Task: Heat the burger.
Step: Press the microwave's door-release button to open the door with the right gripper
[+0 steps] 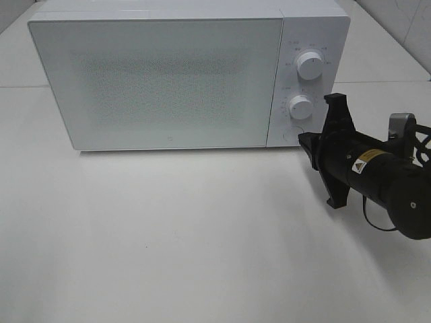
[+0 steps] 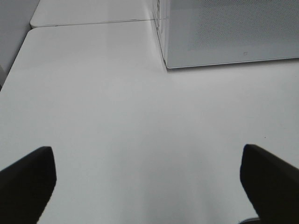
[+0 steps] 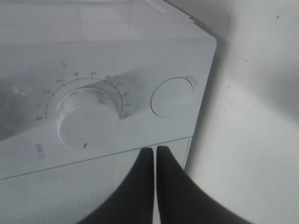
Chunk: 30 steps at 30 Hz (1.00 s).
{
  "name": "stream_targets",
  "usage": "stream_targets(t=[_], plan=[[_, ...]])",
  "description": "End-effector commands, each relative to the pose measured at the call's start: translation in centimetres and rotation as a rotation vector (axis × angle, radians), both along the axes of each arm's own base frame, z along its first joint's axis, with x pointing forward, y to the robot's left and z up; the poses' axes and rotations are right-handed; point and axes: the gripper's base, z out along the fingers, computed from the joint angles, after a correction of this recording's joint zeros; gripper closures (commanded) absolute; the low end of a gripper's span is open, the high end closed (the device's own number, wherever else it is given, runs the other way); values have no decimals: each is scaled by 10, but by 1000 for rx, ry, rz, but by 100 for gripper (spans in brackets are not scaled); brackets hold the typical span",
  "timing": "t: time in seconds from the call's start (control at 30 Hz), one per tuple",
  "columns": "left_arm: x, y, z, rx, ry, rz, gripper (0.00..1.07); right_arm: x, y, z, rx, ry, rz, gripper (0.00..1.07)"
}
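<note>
Two grippers are in view, one per arm. Right gripper (image 3: pixel 155 151) has its two black fingers pressed flat together with nothing between them. Its tip is close to the front of the microwave, by the seam between door and control panel, just off the lower knob and the round button. Whether it touches the panel cannot be told. From the high camera this gripper (image 1: pixel 304 139) reaches in from the right, pointing at the panel's lower corner.

Left gripper (image 2: pixel 147 158) is spread wide. Its two dark fingers (image 2: pixel 28 182) stand well apart at the edges of its wrist view, holding nothing, above bare white table (image 2: pixel 117 102). This gripper does not show in the high view.

One white table (image 1: pixel 168 235) carries everything, and a thin seam crosses it farther back. One white microwave (image 1: pixel 161 74) stands on it towards the rear, its frosted, speckled door shut.

On the panel at the right of the door there are two round white knobs. The upper knob (image 1: pixel 310 65) and the lower knob (image 1: pixel 301 106) are set one above the other. The lower knob (image 3: pixel 86 121) has a small red mark and a ring of digits around it. One flat round button (image 3: pixel 172 96) sits beside it at the panel's bottom corner.

No view shows the burger, and nothing can be made out through the door. Its place and its look cannot be told.
</note>
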Motion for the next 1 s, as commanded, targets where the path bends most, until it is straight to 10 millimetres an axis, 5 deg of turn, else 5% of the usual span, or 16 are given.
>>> stream_targets(t=[0.03,1.0], plan=[[-2,0,1,-10,-30,-1,2,12,6,-2,9,3,-15,107],[-2,0,1,-10,-30,-1,2,52,17,-23,5,70,-71,107]])
